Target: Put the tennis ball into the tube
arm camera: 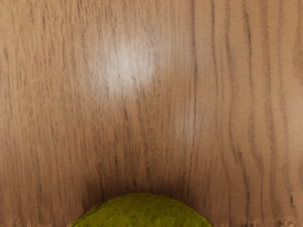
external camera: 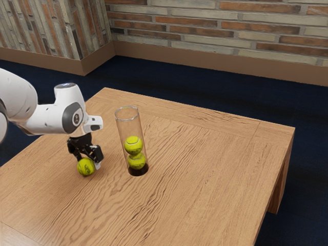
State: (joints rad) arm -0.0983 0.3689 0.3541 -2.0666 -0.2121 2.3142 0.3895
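Observation:
In the exterior view the black gripper [external camera: 88,162] points down, left of the tube, with its fingers against two sides of a yellow-green tennis ball [external camera: 85,167]. Its far finger is partly hidden behind the ball. The ball is at or very near the tabletop; a small gap under it cannot be told. A clear tube [external camera: 122,132] with a dark base stands upright, apart from the gripper, and holds two stacked balls, an upper one [external camera: 134,145] and a lower one [external camera: 137,161]. In the wrist view the top of the gripped ball [arm camera: 142,211] shows at the lower edge.
The wooden table [external camera: 215,169] extends around the tube, with its far edge toward a brick wall [external camera: 220,31]. The white arm reaches in from the exterior view's left. Dark blue floor [external camera: 312,154] lies beyond the table's edge at the exterior view's right.

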